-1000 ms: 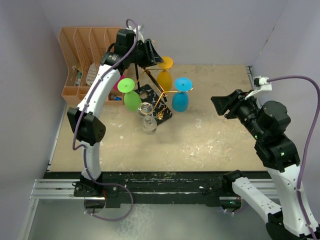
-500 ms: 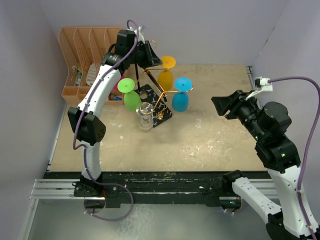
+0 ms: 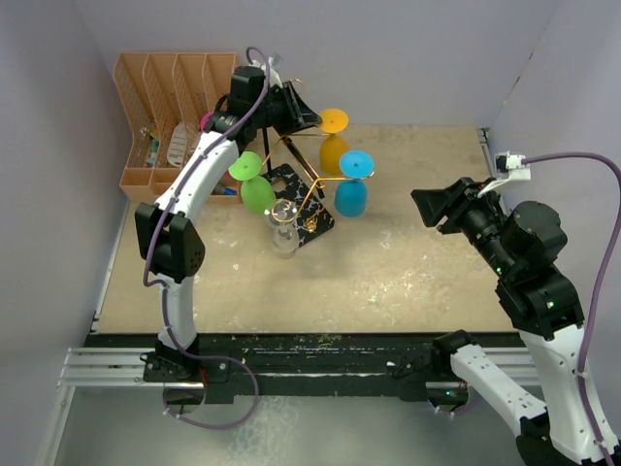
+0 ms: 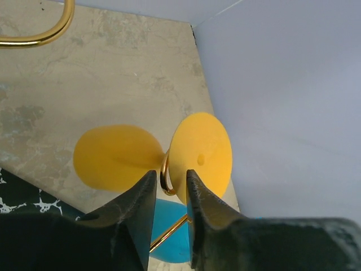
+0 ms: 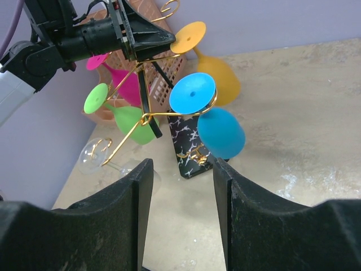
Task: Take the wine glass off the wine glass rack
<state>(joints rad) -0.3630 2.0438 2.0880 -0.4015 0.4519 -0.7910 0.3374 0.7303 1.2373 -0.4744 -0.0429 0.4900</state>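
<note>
My left end effector (image 4: 169, 179) is drawn narrow, its fingers still apart at the foot of the yellow wine glass (image 4: 201, 155) right at the gold loop that carries it, on the far side of the wine glass rack (image 3: 312, 216). The glass hangs tilted there, foot uppermost (its bowl lower, above the table (image 3: 408, 262)). My right end effector (image 5: 181, 166) hovers well apart on the right, fingers spread, holding nothing.
</note>
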